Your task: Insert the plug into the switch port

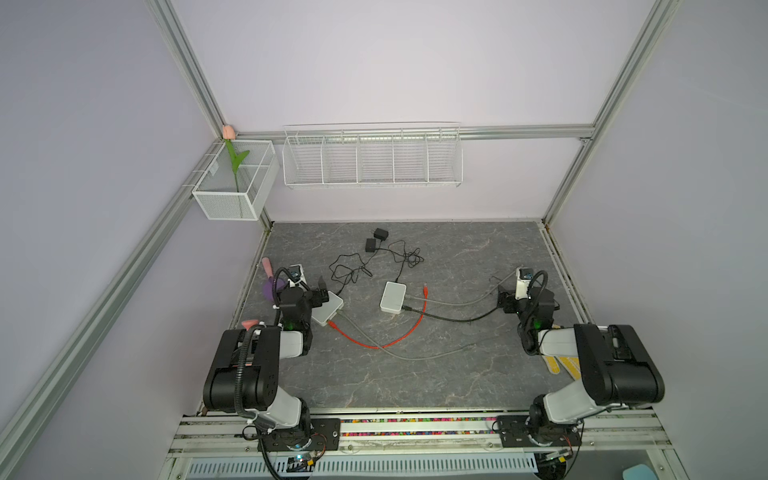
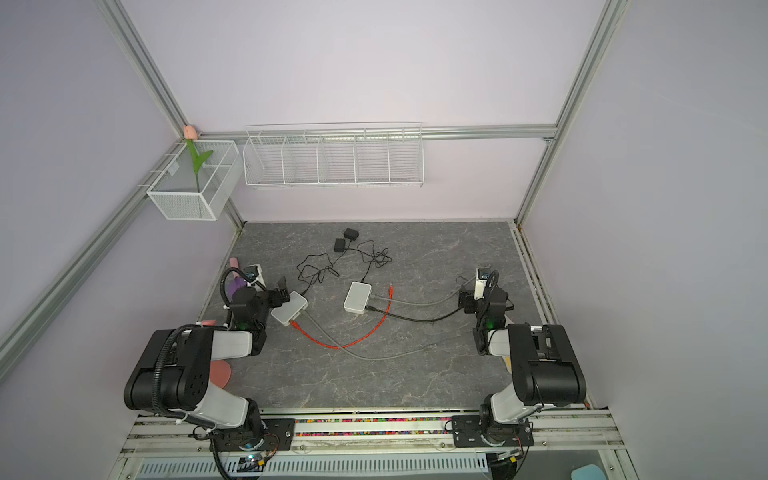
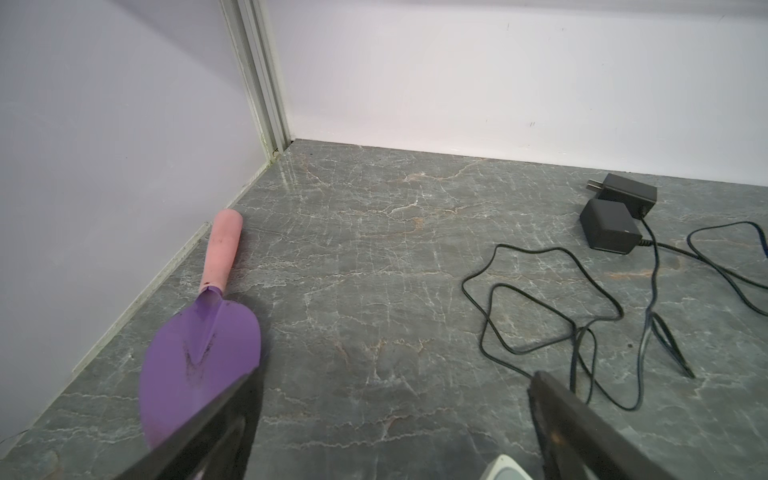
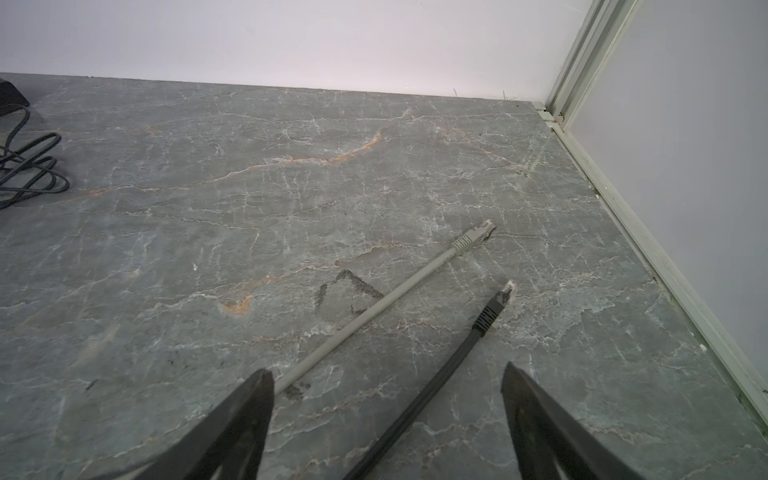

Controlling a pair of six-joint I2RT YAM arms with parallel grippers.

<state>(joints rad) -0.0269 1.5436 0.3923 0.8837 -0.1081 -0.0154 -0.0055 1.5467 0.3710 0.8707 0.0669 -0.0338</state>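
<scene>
Looking down in both top views, you have both arms low over the grey marble table [image 1: 415, 382], and both grippers are released and hold nothing. Your left gripper [image 1: 321, 293] sits right at the far end of the left switch [image 1: 328, 314]; you cannot tell whether it touches it. In the left wrist view its fingers [image 3: 232, 415] stand wide apart over bare table. A corner of that switch just shows at the frame's edge, a purple trowel [image 3: 199, 357] lies beside one finger, and two black power adapters [image 3: 611, 226] lie farther off. The red cable [image 1: 411, 332] loops away from the left switch. Its free red plug [image 1: 424, 287] lies on the table just to the right of the central switch [image 1: 393, 296], not in any port. Your right gripper [image 4: 386, 370] is spread above the black cable [image 4: 419, 399]. The black plug [image 4: 498, 299] lies loose on the table ahead of the fingertips. The grey plug [image 4: 478, 232] lies near it, a little farther out, and both are well apart from the central switch.
</scene>
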